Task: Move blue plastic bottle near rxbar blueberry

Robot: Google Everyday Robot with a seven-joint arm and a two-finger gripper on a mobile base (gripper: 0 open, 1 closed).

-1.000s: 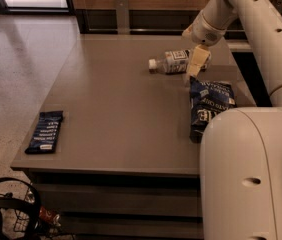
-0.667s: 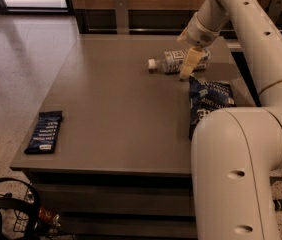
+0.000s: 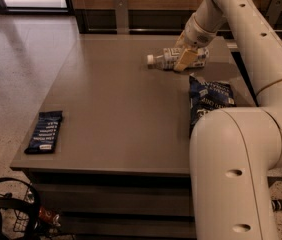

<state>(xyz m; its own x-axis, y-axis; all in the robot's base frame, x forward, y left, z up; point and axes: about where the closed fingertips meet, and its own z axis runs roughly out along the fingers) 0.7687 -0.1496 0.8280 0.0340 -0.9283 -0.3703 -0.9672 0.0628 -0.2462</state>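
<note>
The blue plastic bottle [image 3: 170, 57] lies on its side at the far right of the table, white cap pointing left. My gripper [image 3: 184, 59] is down over the bottle's body, a cream finger [image 3: 182, 60] showing in front of it. The rxbar blueberry [image 3: 44, 131] lies flat near the table's front left edge, far from the bottle.
A crinkled dark blue chip bag [image 3: 208, 100] lies on the right side of the table [image 3: 121, 109], in front of the bottle. My arm's large white link [image 3: 236, 174] fills the lower right. A black wire basket [image 3: 11, 214] sits on the floor at lower left.
My gripper has moved left and down from beside the bottle's base onto the bottle's body. The bottle has shifted slightly back; the bar and chip bag have not moved.
</note>
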